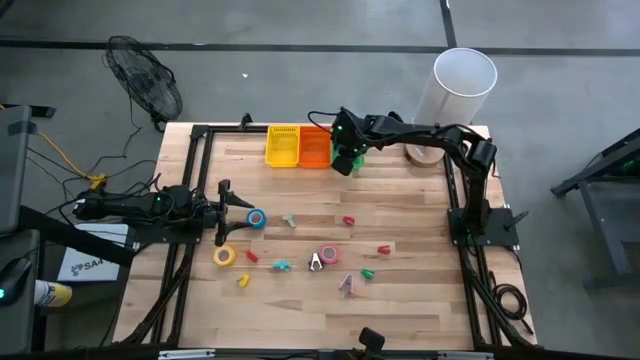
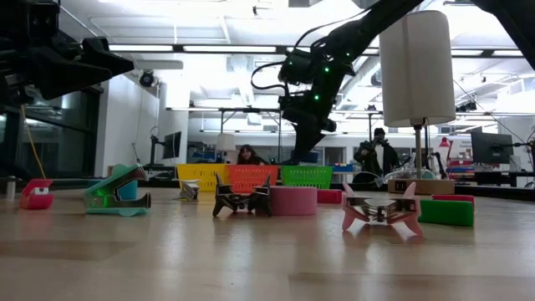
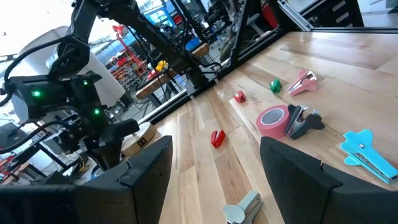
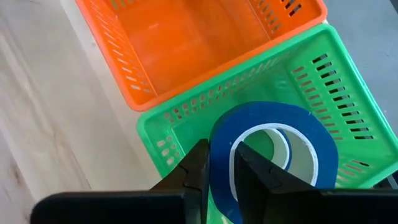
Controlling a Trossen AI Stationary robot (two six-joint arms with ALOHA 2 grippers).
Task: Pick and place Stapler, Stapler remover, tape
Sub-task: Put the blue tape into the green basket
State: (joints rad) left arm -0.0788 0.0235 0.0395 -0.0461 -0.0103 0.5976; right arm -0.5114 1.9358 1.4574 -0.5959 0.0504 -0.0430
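My right end effector (image 4: 217,171) pinches the wall of a smooth blue tape ring (image 4: 273,152) above the slotted green plastic basket (image 4: 186,127) at the worktop's far edge. My left end effector (image 1: 224,212) waits left, fingers wide.

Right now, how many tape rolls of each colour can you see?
Blue tape rolls: 2
Yellow tape roll: 1
Pink tape roll: 1
Total: 4
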